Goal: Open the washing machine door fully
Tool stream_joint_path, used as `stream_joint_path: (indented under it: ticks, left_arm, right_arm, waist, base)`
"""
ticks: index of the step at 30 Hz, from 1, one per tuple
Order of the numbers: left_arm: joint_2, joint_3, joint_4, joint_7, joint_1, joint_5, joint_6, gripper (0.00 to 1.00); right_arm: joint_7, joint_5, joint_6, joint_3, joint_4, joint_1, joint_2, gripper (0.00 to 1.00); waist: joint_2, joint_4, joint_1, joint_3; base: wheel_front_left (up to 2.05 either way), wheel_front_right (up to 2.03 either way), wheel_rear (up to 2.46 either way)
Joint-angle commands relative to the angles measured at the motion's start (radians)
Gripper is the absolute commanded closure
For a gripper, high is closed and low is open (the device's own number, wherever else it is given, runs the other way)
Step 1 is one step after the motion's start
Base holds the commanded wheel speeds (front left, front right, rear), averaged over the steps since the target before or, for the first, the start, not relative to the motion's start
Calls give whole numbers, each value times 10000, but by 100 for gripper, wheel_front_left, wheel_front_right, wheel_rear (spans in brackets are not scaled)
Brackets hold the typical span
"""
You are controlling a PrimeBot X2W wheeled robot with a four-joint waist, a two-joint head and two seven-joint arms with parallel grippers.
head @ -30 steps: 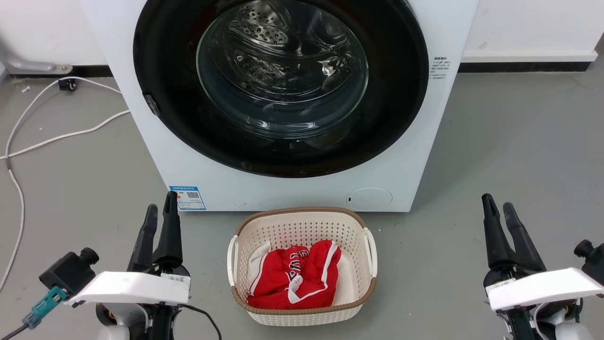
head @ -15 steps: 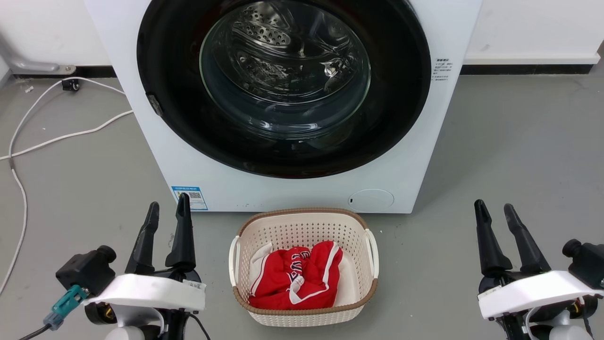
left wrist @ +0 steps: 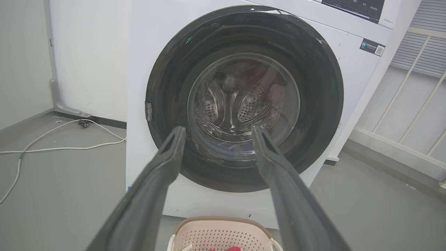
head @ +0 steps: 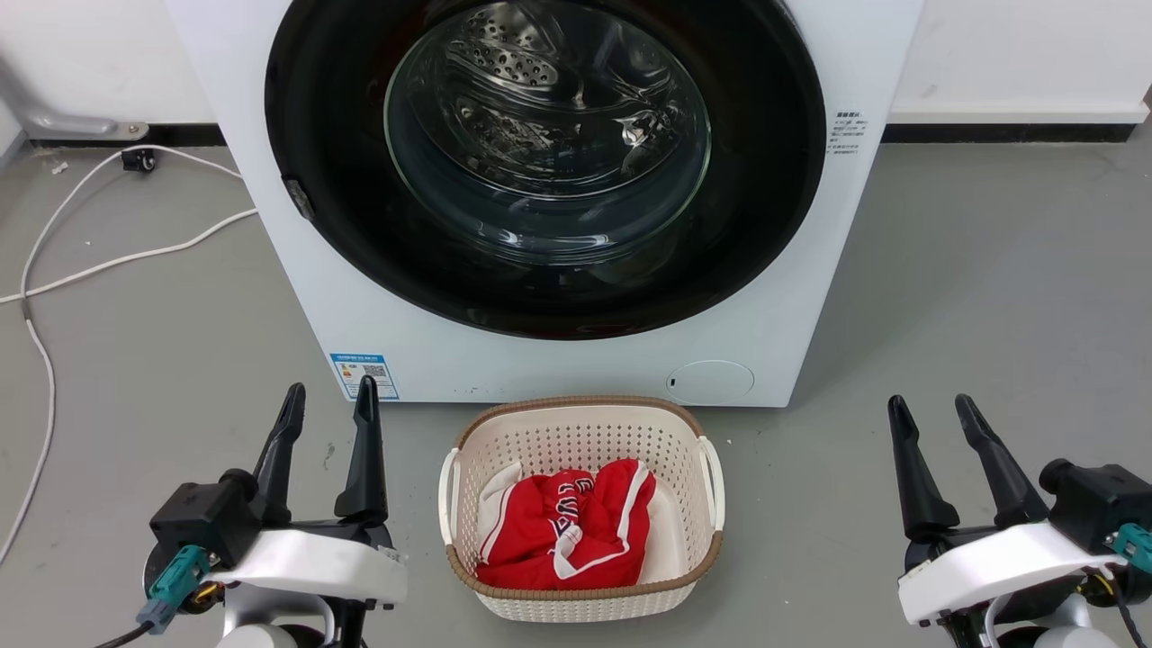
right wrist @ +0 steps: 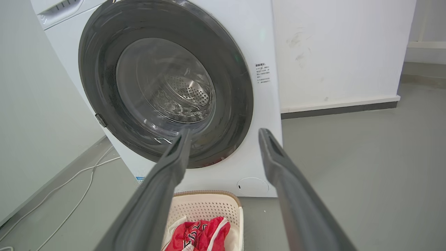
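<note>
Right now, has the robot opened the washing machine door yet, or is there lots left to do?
Nothing done yet: the washing machine door sits shut, flat against the machine. In hand: the left gripper and right gripper hang open and empty either side of the basket, touching nothing. Left: reach the door and swing it fully open.

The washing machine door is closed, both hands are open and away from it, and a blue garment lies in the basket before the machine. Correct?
No: the garment in the basket is red, not blue, as the head view shows. The rest is right: the washing machine door is closed, and the left hand and right hand are open, away from it.
</note>
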Motion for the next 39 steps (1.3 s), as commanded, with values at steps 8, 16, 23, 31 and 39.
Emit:
stream_joint_path:
  ticks: [8,16,23,31,39]
  left_arm:
    - [230,-155,-58,-268,85,907,352,0]
    - [358,-244,-173,-516,152,1772,607,0]
    - [306,-242,-221,-653,236,2184,629,0]
    - [216,-179,-224,-781,306,2554,546,0]
    - [56,-76,-203,-914,363,2970,420,0]
  right_arm:
    - [167,-928,-1,-58,-226,75,33,0]
    - [265,-1711,-1,-141,-303,165,42,0]
    - [226,-2029,-1,-139,-346,208,46,0]
    - [174,-2320,-1,-103,-363,220,52,0]
    - [111,-2663,-1,-55,-366,233,58,0]
  waist:
    - [0,49,0,-25]
    - [0,109,0,-17]
    - [0,131,0,-36]
    - [0,149,0,-33]
    - [0,180,0,-42]
  base:
    - [0,0,0]
    - [0,0,0]
    - [0,0,0]
    - [0,0,0]
    - [0,0,0]
